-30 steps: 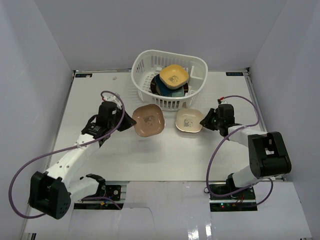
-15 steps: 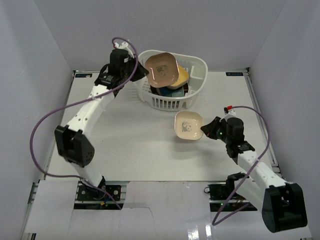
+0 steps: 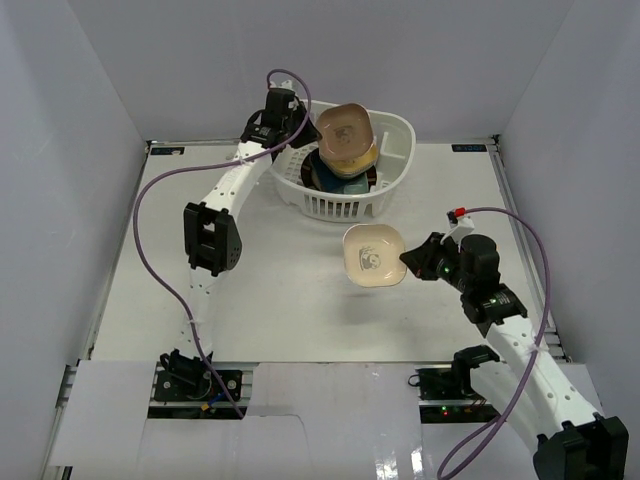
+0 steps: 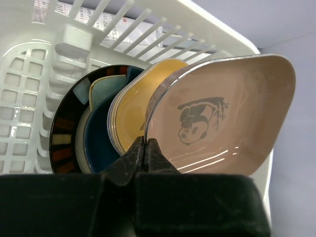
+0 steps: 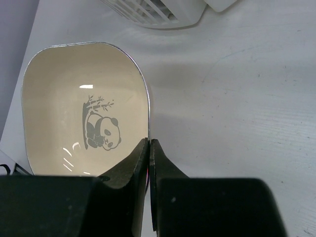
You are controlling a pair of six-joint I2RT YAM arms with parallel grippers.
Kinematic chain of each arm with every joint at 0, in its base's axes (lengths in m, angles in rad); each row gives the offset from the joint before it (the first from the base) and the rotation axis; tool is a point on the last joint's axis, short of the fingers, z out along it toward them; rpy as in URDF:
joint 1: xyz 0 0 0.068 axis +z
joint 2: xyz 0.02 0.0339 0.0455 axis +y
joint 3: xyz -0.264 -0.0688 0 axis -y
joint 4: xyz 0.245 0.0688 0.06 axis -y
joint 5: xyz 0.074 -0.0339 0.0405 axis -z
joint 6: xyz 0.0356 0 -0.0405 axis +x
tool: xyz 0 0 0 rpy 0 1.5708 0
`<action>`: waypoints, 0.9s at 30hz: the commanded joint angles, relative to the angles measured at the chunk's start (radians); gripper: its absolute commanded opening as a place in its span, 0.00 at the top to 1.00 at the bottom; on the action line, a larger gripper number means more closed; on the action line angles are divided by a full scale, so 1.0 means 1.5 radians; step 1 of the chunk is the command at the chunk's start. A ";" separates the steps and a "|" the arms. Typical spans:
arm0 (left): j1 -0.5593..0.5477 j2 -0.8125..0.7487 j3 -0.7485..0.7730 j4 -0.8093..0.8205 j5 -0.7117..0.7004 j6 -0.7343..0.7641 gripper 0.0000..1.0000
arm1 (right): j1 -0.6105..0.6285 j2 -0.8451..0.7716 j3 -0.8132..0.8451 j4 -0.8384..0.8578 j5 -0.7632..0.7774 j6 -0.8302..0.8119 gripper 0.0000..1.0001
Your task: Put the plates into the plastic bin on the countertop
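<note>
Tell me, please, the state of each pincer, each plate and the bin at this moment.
left pincer: shut on the brown plate.
right pincer: shut on the beige plate.
brown plate: held tilted over the plastic bin, beside the yellow plate.
beige plate: held above the countertop, outside the bin.
yellow plate: lying face up in the bin.
dark blue plate: lying under the yellow plate.
black striped plate: lying at the bottom of the stack.
plastic bin: upright, partly filled.

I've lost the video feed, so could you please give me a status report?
Left pincer shut on brown panda dish, over white bin, beside yellow dish. Right pincer shut on beige panda dish, above countertop. Nothing in the way.
</note>
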 commanded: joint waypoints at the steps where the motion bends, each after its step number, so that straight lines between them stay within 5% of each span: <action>1: -0.003 -0.024 0.013 0.034 0.038 -0.005 0.89 | 0.005 -0.001 0.052 0.001 -0.012 -0.006 0.92; 6: -0.002 -0.027 -0.007 0.055 0.056 -0.007 0.39 | 0.010 0.065 0.125 0.054 0.000 0.016 0.92; 10: 0.001 -0.119 -0.046 0.056 0.047 0.021 0.19 | 0.009 0.166 0.209 0.102 0.057 0.011 0.92; 15: 0.011 -0.289 -0.159 0.062 0.025 0.061 0.15 | 0.010 0.332 0.334 0.159 0.117 0.001 0.92; 19: 0.011 -0.470 -0.360 0.075 0.029 0.061 0.13 | 0.010 0.470 0.474 0.151 0.145 -0.046 0.92; 23: 0.010 -0.680 -0.696 0.131 0.041 0.056 0.06 | 0.011 0.606 0.662 0.100 0.173 -0.092 0.92; 27: 0.007 -0.883 -0.887 0.116 0.072 0.129 0.04 | 0.011 0.768 0.831 0.012 0.161 -0.146 0.92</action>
